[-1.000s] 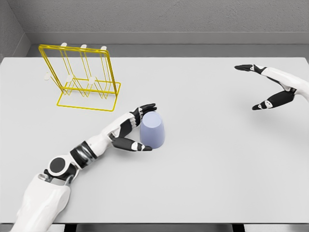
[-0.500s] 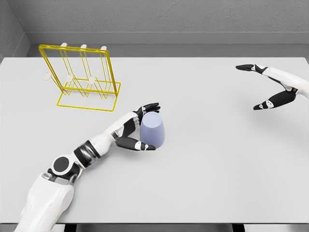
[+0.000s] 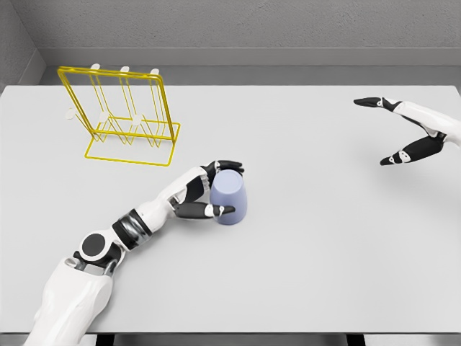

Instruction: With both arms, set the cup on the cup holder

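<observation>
One pale lavender plastic cup (image 3: 230,197) upside down on the light grey bench (image 3: 302,238), near its middle, left hand (image 3: 207,192) wrapped around its left side, yellow wire cup holder (image 3: 122,115) well apart at far left, right hand (image 3: 403,131) spread and empty at right edge.

Bright even light, soft shadows, sharp

Left robot hand (image 3: 209,191) tighter around cup (image 3: 230,197)
</observation>
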You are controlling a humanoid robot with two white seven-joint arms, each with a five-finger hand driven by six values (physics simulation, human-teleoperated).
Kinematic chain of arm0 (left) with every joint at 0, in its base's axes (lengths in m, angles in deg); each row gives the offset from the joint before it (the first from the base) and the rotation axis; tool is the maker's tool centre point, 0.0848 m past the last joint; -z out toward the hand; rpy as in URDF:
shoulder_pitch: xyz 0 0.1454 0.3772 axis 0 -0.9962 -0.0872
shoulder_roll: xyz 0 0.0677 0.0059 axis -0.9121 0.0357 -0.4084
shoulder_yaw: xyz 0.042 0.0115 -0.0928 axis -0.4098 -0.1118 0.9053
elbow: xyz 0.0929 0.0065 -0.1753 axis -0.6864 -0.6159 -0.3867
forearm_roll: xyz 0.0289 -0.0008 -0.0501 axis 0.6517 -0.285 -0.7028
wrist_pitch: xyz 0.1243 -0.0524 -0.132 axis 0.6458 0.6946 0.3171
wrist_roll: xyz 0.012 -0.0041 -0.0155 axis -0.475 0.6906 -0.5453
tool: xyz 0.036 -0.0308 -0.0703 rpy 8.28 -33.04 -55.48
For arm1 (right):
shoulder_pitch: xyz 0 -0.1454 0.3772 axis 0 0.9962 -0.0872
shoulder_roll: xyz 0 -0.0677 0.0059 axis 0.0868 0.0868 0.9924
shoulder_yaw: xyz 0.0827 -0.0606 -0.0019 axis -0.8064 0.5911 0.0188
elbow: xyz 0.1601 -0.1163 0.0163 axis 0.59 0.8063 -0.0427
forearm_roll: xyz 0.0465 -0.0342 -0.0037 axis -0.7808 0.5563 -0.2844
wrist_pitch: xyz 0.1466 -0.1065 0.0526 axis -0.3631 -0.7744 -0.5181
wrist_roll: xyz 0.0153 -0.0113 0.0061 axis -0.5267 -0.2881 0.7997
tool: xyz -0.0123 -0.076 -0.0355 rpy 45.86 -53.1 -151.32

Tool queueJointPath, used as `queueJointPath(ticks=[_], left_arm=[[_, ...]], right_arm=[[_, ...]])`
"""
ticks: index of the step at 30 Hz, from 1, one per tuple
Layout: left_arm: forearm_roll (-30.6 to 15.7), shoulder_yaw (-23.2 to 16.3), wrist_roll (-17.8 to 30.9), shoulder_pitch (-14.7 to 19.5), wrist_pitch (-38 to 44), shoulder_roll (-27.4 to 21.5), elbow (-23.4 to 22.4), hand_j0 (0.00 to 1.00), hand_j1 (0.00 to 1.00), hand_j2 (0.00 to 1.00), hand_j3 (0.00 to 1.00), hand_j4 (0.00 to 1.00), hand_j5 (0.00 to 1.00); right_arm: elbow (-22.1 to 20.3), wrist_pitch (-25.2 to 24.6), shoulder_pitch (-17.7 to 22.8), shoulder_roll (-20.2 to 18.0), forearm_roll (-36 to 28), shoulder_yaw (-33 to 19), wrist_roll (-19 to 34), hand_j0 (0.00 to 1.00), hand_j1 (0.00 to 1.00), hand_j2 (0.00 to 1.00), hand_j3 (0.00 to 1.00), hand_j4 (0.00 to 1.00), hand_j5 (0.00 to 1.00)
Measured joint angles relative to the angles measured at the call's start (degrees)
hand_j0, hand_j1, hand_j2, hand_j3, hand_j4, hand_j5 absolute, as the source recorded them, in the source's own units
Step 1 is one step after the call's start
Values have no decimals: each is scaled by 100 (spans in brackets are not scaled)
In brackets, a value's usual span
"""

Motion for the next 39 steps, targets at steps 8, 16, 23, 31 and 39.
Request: queueJointPath(ticks=[8,16,23,31,39], left_arm=[[0,6,1,0,-1,1,6,63,63,63,63,63,63],[-8,26,0,0,6,1,8,55,55,55,55,55,55],[-9,39,-1,0,6,1,13,55,55,55,55,55,55],[-37,51,1,9,-1,-7,76,55,55,55,55,55,55],[-132,63,2,-35,-12,-47,354,55,55,55,55,55,55]], right_arm=[[-4,0,0,0,0,4,0,100,100,100,100,100,100],[0,0,-26,-64,-1,-4,-7,100,100,100,100,100,100],[-5,0,-26,-74,2,-4,-9,100,100,100,100,100,100],[-8,0,-26,-85,7,-4,-9,100,100,100,100,100,100],[-9,0,-26,-117,8,-4,-8,100,100,100,100,100,100]])
